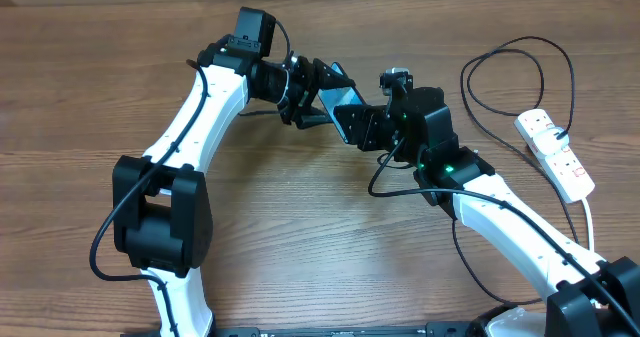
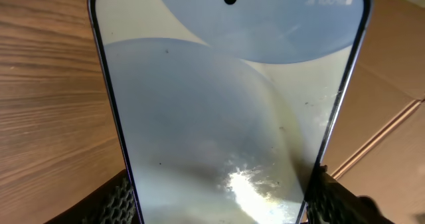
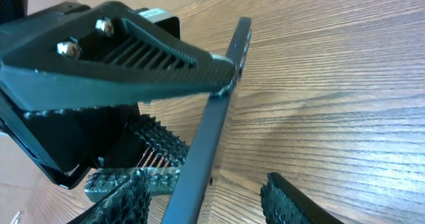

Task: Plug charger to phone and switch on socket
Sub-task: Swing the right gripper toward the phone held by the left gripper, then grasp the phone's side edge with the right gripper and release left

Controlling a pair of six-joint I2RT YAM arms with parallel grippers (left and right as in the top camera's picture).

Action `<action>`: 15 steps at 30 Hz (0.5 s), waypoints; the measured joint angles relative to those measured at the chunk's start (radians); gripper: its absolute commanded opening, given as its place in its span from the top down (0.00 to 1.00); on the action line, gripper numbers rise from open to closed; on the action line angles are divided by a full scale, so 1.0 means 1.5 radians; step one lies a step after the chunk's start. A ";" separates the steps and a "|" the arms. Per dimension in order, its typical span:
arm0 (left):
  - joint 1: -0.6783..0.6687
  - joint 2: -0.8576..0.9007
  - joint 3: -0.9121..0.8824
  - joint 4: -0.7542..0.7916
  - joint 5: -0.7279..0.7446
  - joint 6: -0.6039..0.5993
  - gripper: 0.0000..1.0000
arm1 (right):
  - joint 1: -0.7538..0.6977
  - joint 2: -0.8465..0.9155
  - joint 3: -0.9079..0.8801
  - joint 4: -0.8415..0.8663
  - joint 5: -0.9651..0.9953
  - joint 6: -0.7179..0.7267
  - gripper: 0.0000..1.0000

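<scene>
Phone: the left hand [image 1: 303, 92] is holding the phone [image 2: 226, 98] up off the tabletop [image 1: 300, 247], roughly mid-table, with both pads [image 2: 123, 199] pinching its long sides.
Left hand: it's closed on the phone's near end, and the punch-hole end is pointing away from it.
Long axis: in the overhead view the phone is running diagonally from the left hand down toward the right hand [image 3: 206, 197]. The right wrist view is catching it edge-on.
Right hand: its fingers are spread wide with the phone's thin edge passing between them. It isn't gripping anything that I can see.
Charger: the black charger [image 1: 466, 77] is looping across the tabletop on the right and running to the socket [image 1: 556, 155]. I can't find the connector tip in any view.
Nearer arm: the right arm is sitting between the phone and the cable, so I'm guessing it's the one to fetch the tip.
Key relation: judging by the punch-hole end, the port end is probably buried in the left hand's grip. That could make plugging in awkward.
Socket: it's lying well off to the right of both hands. The switches are too small to read, so I can't tell if it's on or off.
Containers: there aren't any here.
</scene>
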 measured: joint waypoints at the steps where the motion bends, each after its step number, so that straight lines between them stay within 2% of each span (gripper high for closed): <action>1: -0.001 0.000 0.000 0.006 0.000 -0.004 0.60 | 0.000 0.000 0.000 0.000 0.000 0.001 0.51; 15: -0.024 0.000 0.000 0.025 -0.007 -0.036 0.61 | 0.000 0.000 0.000 0.000 0.001 0.012 0.71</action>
